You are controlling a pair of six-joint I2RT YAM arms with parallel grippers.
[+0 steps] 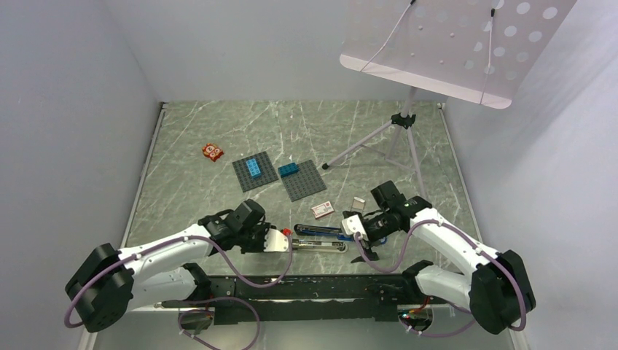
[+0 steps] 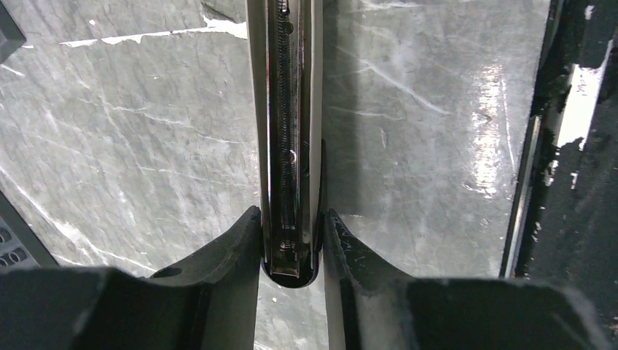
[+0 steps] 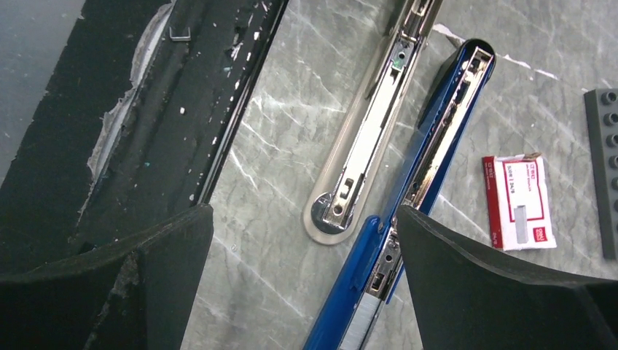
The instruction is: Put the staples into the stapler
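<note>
A grey marbled table (image 1: 189, 189) fills the top view, with a white perforated panel (image 1: 452, 44) on a tripod (image 1: 404, 138) standing over its far right corner. Both arms reach inward from the near edge.

Two dark grey studded plates (image 1: 255, 173) (image 1: 304, 180) lie side by side near the middle, each carrying a blue brick (image 1: 254, 165) (image 1: 289, 170).

Nearer the arms, two staplers lie open between the two grippers. A blue one and a pale one (image 3: 364, 146) with a chrome channel are side by side on the table.

The left gripper (image 1: 280, 240) is clenched on the left end of the pale stapler. In the left wrist view its fingers (image 2: 240, 240) press against both sides of the rail, with the spring running up the channel between them.

The right gripper (image 3: 304, 211) is spread wide and holds nothing. It hovers over the staplers, and the blue one passes just inside its right finger.

The staples are not in the pale stapler. Their small white box with red print (image 1: 322, 210) (image 3: 519, 200) lies flat on the table just beyond the blue stapler. A small silvery strip (image 1: 358, 203) lies near it to the right.

An orange-red tile (image 1: 213, 152) sits well apart at the far left.

A single loose staple (image 3: 178, 33) rests on the black mounting rail (image 3: 182, 109) at the table's near edge.
</note>
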